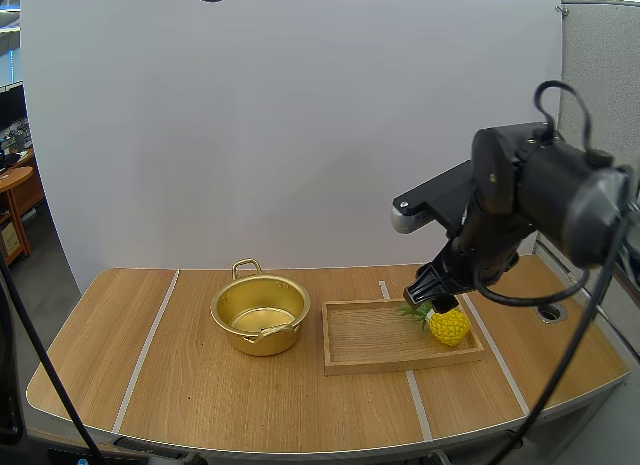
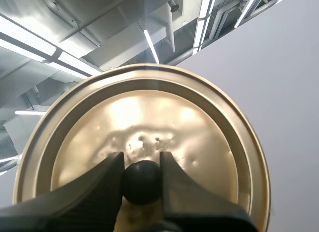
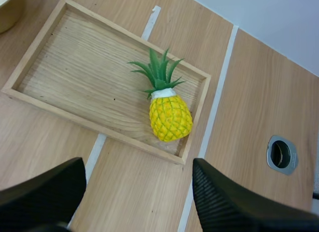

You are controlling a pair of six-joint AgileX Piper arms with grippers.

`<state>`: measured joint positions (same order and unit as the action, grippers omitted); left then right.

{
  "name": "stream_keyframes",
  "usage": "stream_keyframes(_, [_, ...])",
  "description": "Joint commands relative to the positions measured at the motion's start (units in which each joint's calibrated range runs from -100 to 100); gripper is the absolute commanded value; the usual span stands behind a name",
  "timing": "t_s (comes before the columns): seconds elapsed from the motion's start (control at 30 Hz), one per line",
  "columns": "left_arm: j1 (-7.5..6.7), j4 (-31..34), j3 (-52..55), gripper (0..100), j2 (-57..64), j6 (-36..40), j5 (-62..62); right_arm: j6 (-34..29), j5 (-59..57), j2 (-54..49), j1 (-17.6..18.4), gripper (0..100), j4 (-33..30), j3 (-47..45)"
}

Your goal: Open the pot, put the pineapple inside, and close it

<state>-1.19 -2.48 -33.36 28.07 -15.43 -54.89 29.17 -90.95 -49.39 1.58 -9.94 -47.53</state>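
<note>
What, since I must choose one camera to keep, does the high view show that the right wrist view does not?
The high view gives the whole open pot, left of the tray, and the right gripper low over the pineapple. The right wrist view gives that gripper's fingers standing apart with nothing between them, and the pineapple's leaves in full. Both share the tray, the pineapple lying in its corner, the table and its round hole.
</note>
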Motion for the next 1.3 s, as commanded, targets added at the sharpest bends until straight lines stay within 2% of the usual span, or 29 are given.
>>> stream_keyframes(0.0, [-0.10,0.7,-0.4,0,0.2,0.4,2.3,1.4,3.4,2.1,-0.2,100,-0.3,0.4])
stream_keyframes(0.23, [-0.10,0.7,-0.4,0,0.2,0.4,2.3,3.7,8.3,5.5,-0.5,100,-0.4,0.4])
stream_keyframes(0.4, [-0.10,0.7,-0.4,0,0.2,0.4,2.3,8.0,12.2,6.7,-3.7,100,0.4,0.6])
stream_keyframes(0.47, [-0.10,0.7,-0.4,0,0.2,0.4,2.4,11.1,12.8,7.3,-5.5,100,2.7,1.5])
stream_keyframes(0.6, [-0.10,0.7,-0.4,0,0.2,0.4,2.4,19.4,10.6,9.7,-9.6,100,11.1,3.8])
stream_keyframes(0.73, [-0.10,0.7,-0.4,0,0.2,0.4,2.4,24.9,8.8,12.8,-12.1,100,15.2,4.5])
stream_keyframes(1.07, [-0.10,0.7,-0.4,0,0.2,0.4,2.4,32.7,11.9,21.2,-12.8,100,15.6,4.5])
stream_keyframes(1.27, [-0.10,0.7,-0.4,0,0.2,0.4,2.4,34.9,17.7,24.7,-12.8,100,15.4,4.5])
